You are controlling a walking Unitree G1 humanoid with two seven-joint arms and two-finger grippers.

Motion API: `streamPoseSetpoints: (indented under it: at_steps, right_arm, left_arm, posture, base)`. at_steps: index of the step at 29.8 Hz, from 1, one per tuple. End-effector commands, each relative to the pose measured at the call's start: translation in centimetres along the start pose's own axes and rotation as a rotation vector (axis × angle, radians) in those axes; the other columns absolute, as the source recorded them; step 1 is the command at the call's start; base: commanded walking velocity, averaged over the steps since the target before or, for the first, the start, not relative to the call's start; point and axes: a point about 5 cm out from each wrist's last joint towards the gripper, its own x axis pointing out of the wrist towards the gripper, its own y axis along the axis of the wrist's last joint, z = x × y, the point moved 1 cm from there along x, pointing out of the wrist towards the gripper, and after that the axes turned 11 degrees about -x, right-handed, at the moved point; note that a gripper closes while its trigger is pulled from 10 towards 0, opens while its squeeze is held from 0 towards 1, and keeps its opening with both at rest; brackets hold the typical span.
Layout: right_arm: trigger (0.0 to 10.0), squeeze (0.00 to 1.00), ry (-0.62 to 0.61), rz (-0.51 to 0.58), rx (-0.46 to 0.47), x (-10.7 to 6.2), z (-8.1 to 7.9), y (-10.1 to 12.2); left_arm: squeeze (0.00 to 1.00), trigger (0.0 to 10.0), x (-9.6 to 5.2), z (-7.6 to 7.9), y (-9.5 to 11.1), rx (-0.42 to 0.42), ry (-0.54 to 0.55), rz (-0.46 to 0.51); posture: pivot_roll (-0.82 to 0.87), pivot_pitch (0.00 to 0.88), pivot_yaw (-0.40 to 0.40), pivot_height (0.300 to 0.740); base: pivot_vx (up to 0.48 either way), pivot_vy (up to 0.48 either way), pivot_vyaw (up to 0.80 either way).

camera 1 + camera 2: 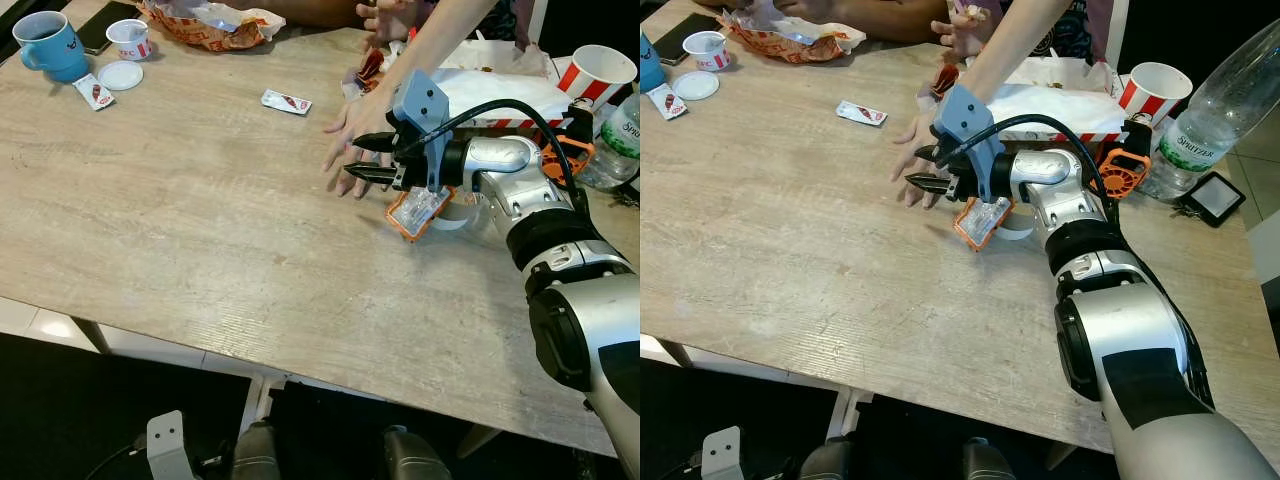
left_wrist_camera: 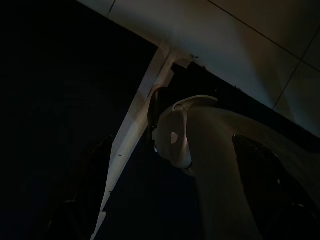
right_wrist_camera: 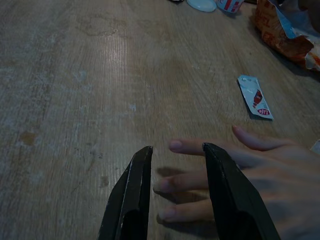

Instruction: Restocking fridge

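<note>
Restocking looks unstarted as far as I can judge: no fridge is in sight, and nothing is carried. Nearest, the left arm hangs idle below the table edge; its wrist view is dark, fingers cannot be told. Above the wooden table, the right gripper reaches out over the middle of the board, fingers narrowly parted and empty, tips hovering just over a person's hand lying flat on the wood; from the wrist view the spread fingers sit directly beyond the two black tips. Just under the forearm lies a small orange-rimmed packet, clear top, contents not legible. Which item is meant for the fridge I cannot tell; the likeliest candidate is the plastic water bottle at the far right, apparently with little in it. Farther out: a sauce sachet, a red-striped paper cup beside an open food box, interior hidden. Far left: a blue mug with dark liquid, a small white tub, its lid off beside it, and a crumpled wrapper.
</note>
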Motion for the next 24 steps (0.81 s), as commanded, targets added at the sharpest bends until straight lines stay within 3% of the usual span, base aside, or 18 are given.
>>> streamPoseSetpoints:
  at_steps: [1, 17, 24]
  right_arm:
    - [10.0, 0.00, -0.009, 0.017, 0.010, 0.1, -0.2, -0.1]
    - [10.0, 0.00, -0.021, 0.018, 0.019, 0.2, -0.3, -0.3]
    - [10.0, 0.00, -0.056, 0.041, 0.050, 1.2, -1.0, -0.4]
  left_arm:
    - [0.00, 10.0, -0.8, -0.1, -3.0, 0.008, -0.001, -0.124]
    - [0.00, 10.0, -0.6, -0.5, -2.3, 0.009, 0.020, -0.107]
    - [0.00, 10.0, -0.6, -0.8, -2.0, 0.007, 0.037, -0.103]
  posture:
    - [-0.02, 0.199, -0.047, 0.740]
    - [-0.02, 0.197, -0.045, 0.740]
    - [-0.01, 0.197, -0.038, 0.740]
  base:
    - [0.000, 0.000, 0.00]
    - [0.000, 0.000, 0.00]
    - [0.000, 0.000, 0.00]
